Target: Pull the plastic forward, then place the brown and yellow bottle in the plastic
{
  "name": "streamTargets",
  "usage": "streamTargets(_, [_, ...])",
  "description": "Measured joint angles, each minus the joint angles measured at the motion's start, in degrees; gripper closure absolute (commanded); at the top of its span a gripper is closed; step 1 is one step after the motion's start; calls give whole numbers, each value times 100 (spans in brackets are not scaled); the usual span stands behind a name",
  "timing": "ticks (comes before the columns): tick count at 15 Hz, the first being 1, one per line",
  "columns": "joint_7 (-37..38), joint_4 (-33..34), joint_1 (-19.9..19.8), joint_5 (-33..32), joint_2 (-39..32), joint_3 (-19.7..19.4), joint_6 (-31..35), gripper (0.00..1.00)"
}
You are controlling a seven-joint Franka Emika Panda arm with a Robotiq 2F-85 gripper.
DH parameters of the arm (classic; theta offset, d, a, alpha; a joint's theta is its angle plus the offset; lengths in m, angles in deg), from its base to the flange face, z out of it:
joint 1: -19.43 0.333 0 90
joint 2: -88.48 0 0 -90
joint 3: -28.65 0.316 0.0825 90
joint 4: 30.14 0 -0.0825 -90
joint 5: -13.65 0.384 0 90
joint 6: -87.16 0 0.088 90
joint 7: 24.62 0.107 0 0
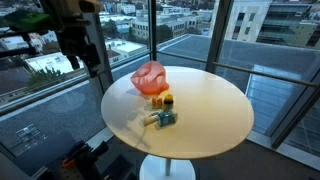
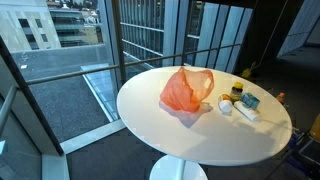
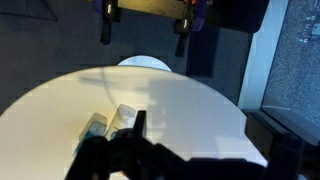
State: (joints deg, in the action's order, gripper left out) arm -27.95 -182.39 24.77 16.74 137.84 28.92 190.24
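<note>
Round white table beside windows

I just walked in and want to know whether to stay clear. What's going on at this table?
A robot arm is working at a round white table. Its gripper hangs open above the tabletop, holding nothing. The orange plastic bag lies untouched on the table. The brown and yellow bottle stands beside it among a few other small items, not yet in the bag.

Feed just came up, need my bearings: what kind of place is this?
Probably a high-rise office or lounge: floor-to-ceiling windows, city rooftops below, a round white pedestal table.
</note>
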Motion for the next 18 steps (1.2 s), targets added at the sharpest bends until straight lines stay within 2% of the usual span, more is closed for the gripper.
streamTargets(11, [0,9,-16,0,-53,0,68,0])
streamTargets(18, [0,467,-123,-46,-768,-1,760,0])
